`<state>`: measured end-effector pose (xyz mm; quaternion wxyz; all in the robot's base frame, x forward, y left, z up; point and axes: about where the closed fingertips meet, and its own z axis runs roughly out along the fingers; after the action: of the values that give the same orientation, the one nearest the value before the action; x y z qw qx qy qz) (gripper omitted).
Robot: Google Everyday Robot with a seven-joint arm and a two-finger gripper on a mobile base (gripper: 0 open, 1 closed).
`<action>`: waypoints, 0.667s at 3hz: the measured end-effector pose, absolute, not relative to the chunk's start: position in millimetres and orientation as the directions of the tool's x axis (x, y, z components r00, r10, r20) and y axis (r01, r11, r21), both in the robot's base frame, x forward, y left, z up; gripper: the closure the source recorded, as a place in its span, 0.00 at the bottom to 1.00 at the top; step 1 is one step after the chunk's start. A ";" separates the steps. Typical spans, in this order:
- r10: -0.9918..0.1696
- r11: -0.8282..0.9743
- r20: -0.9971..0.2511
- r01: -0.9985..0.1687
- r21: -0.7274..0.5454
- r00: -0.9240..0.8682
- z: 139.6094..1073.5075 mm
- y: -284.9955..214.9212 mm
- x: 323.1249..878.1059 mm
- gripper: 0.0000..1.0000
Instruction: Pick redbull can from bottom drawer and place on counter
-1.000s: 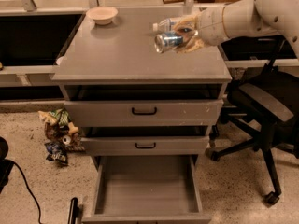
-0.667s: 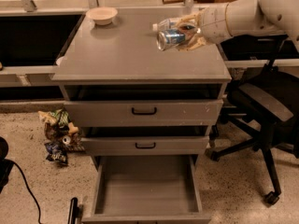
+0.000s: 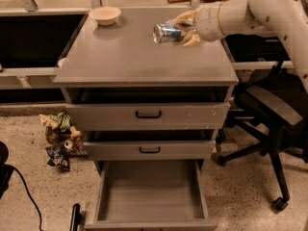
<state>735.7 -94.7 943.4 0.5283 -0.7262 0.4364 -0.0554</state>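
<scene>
We see a grey three-drawer cabinet standing on a speckled floor (image 3: pixel 29 143). Its broad flat top, the table (image 3: pixel 120 57), carries a pale bowl (image 3: pixel 105 15) near the back left corner. The two upper drawers (image 3: pixel 147 115) with black handles sit slightly out, and the bottom drawer (image 3: pixel 151 189) is pulled far out, showing a bare grey floor and tall side walls. A black office chair (image 3: pixel 269 109) stands to the right of the cabinet. A heap of crumpled coloured wrappers (image 3: pixel 60 138) lies by the cabinet's left foot, and a black cable (image 3: pixel 21 186) runs across the floor on the left.

The redbull can (image 3: pixel 167 32) is over the right rear part of the table, lying on its side in the gripper (image 3: pixel 184 31). Its long axis runs roughly left to right, and the round end we can see faces left and a little towards us. The jaws are clamped on the can, one tan finger above it and one below, with the pale arm (image 3: pixel 260 8) reaching in from the upper right.

The far end of the can is hidden inside the gripper. The can hangs clear above the table. The front of the bottom drawer and the arm's upper part are cut off at the picture's edges.
</scene>
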 end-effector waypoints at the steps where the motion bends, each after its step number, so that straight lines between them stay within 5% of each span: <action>1: -0.698 0.080 -0.513 -0.658 -0.749 0.500 937.8 -89.4 768.2 1.00; 2: -0.682 0.186 -0.619 -0.726 -0.662 0.390 923.9 -91.6 789.0 1.00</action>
<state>789.0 -91.6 923.9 0.5369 -0.6378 0.5519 0.0209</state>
